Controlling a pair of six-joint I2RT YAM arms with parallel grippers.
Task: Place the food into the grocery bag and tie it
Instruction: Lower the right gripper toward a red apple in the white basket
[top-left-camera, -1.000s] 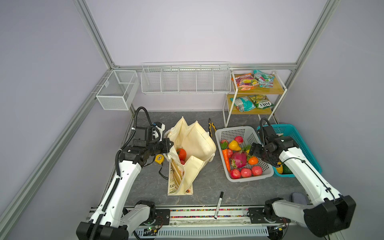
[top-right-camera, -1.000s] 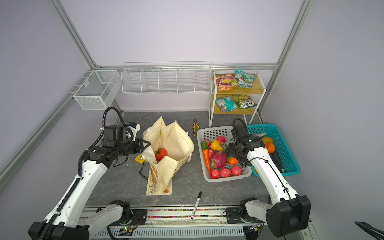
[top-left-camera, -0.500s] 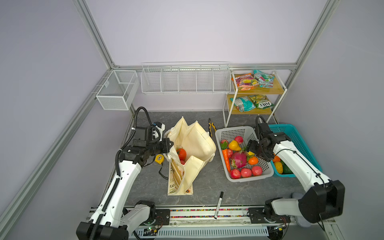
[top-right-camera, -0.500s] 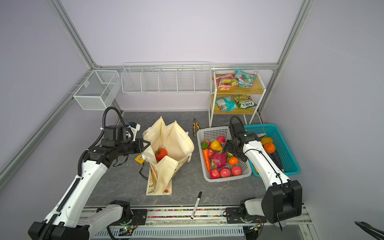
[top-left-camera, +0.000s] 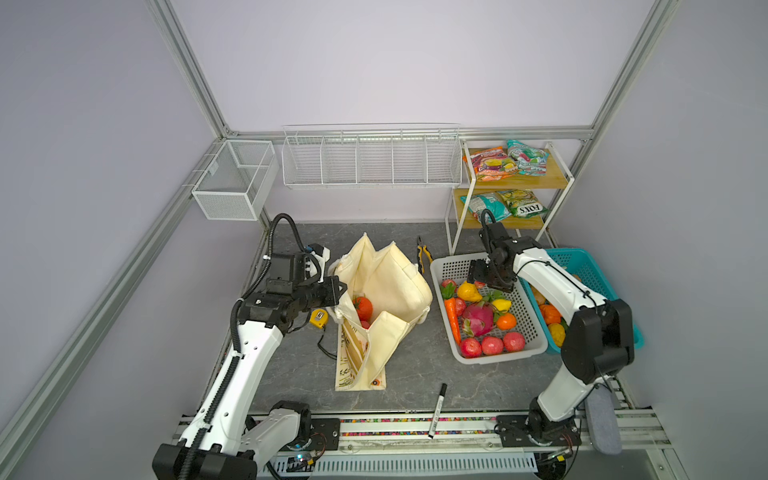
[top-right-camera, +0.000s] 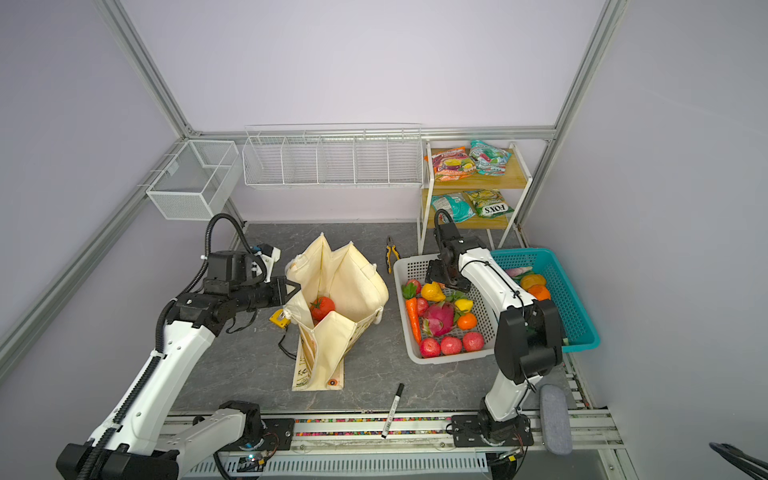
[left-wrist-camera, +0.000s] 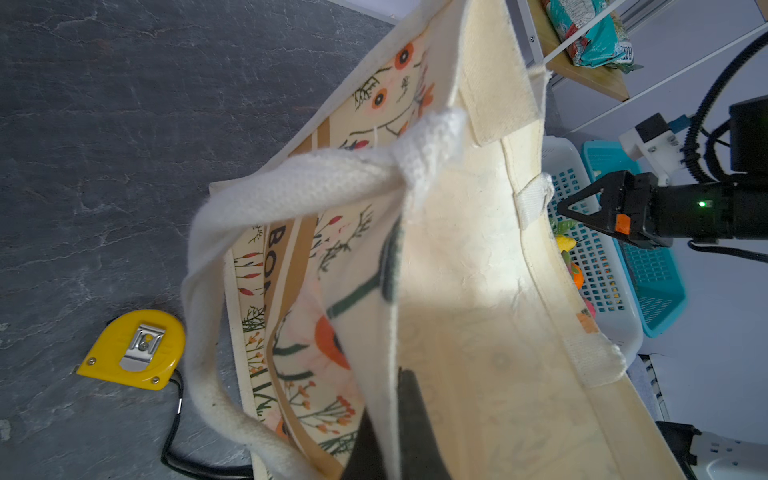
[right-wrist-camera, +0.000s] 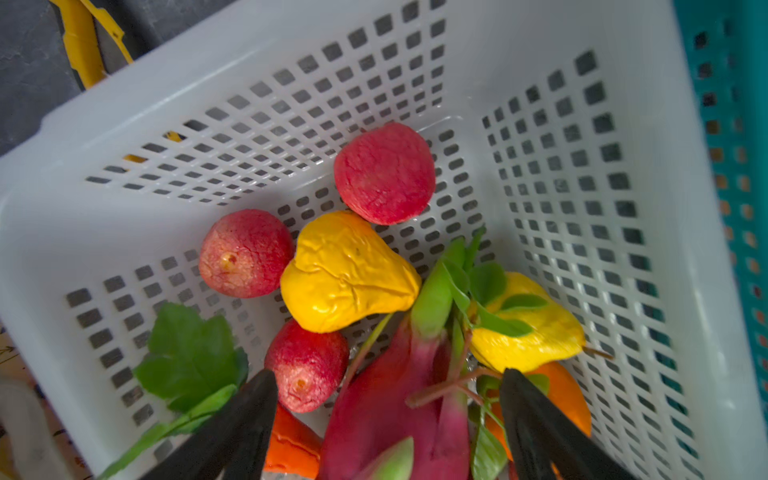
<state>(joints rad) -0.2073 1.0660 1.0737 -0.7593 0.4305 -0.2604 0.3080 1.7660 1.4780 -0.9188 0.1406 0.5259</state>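
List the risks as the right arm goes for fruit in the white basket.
1. The open right gripper hangs over crowded fruit: the yellow pear touches red fruits and the dragon fruit, so closing may snag a neighbour.
2. The grocery bag is kept open only by the left gripper pinching its rim; if the cloth slips, the mouth may sag over the tomato.

Packet "FOX'S"; bag "BO"
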